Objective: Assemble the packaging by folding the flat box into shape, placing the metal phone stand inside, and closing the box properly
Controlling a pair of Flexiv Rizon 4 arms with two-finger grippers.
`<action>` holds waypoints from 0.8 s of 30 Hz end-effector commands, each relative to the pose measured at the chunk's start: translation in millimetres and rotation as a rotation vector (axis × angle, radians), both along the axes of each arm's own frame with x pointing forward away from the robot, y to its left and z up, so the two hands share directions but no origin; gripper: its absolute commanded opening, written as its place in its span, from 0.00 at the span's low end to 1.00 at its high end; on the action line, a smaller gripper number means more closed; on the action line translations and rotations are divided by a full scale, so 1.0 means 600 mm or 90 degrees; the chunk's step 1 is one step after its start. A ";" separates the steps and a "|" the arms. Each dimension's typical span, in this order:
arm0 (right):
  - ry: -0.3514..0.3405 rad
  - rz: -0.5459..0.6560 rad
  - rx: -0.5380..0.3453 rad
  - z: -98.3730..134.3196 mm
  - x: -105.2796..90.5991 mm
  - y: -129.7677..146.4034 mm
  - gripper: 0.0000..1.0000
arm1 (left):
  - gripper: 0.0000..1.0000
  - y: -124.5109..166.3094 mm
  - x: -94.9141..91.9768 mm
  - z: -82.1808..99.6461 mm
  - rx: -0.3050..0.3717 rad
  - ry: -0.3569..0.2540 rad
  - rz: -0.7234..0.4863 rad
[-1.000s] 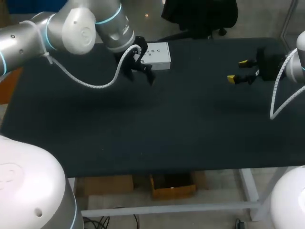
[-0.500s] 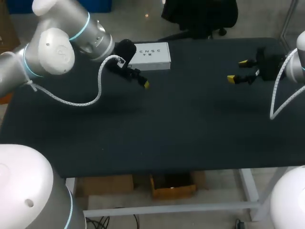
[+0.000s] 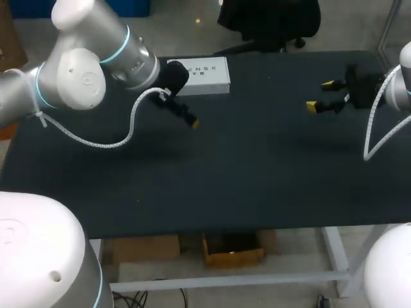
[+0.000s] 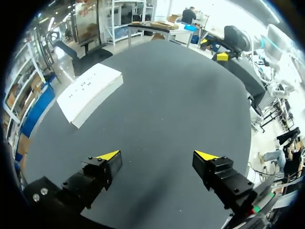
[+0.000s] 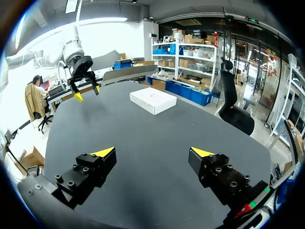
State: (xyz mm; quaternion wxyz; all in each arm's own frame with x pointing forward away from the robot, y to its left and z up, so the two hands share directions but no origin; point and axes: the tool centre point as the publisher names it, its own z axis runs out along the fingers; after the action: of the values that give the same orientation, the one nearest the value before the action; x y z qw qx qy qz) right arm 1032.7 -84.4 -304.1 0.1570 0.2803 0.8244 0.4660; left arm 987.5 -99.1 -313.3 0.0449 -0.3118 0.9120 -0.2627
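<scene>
Noted white rectangular cardboard box (image 3: 204, 75) lying flat near far edge of black table (image 3: 257, 179), long axis along that edge, just ahead and aside of left gripper (image 4: 157, 155), wide open and empty; judged far nearer than right gripper (image 3: 320, 95), likewise spread, empty, well apart.

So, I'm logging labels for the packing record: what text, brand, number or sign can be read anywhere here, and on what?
On the white rectangular cardboard box: a short row of dark print on its top face, its visible letters reading "ENSC", with small Chinese characters below.
On the black table: no text, number or sign shows.
</scene>
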 end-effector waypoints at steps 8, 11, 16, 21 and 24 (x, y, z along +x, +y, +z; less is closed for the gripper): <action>-0.002 0.001 0.003 -0.002 -0.001 -0.001 1.00 | 1.00 0.032 -0.026 0.005 -0.083 -0.085 0.000; -0.002 0.001 0.003 -0.002 -0.001 -0.001 1.00 | 1.00 0.040 -0.019 0.007 -0.126 -0.061 0.014; -0.002 0.001 0.003 -0.002 -0.001 -0.001 1.00 | 1.00 0.049 -0.016 0.022 -0.188 -0.030 0.025; -0.002 0.001 0.003 -0.002 -0.001 -0.001 1.00 | 1.00 0.061 -0.020 0.026 -0.206 -0.039 0.016; -0.002 0.001 0.003 -0.002 -0.001 -0.001 1.00 | 1.00 0.073 -0.024 0.027 -0.221 -0.067 0.012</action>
State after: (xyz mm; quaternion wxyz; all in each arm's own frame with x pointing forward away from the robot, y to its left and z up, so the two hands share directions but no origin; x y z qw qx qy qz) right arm 1032.7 -84.4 -304.1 0.1570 0.2803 0.8244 0.4660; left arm 979.9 -62.2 -295.3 0.0288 -0.3143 0.8563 -0.4089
